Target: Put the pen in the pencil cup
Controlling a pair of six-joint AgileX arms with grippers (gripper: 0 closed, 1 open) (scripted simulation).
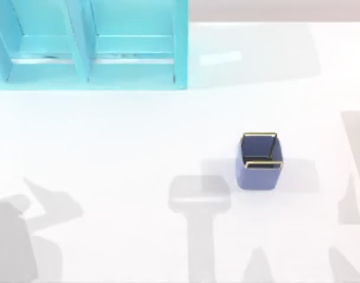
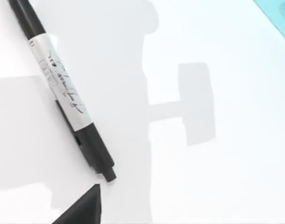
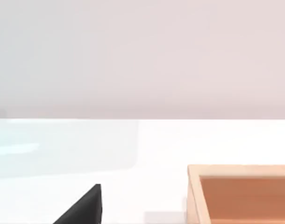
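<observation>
We logged the pencil cup [image 1: 259,163] upright on the table [image 1: 138,177], right of centre. Shelf unit [image 1: 88,44] sat at far left, well apart from cup. Pen [image 2: 63,88] lay flat on table in left wrist view. Wooden tray [image 3: 240,193] on table in right wrist view.

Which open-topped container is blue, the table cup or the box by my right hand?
The small square gold-rimmed cup on the white table; the box is orange-brown.

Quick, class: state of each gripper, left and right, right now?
Left gripper: cannot be told; it sits above the pen, which lies on the table.
Right gripper: cannot be told.
</observation>
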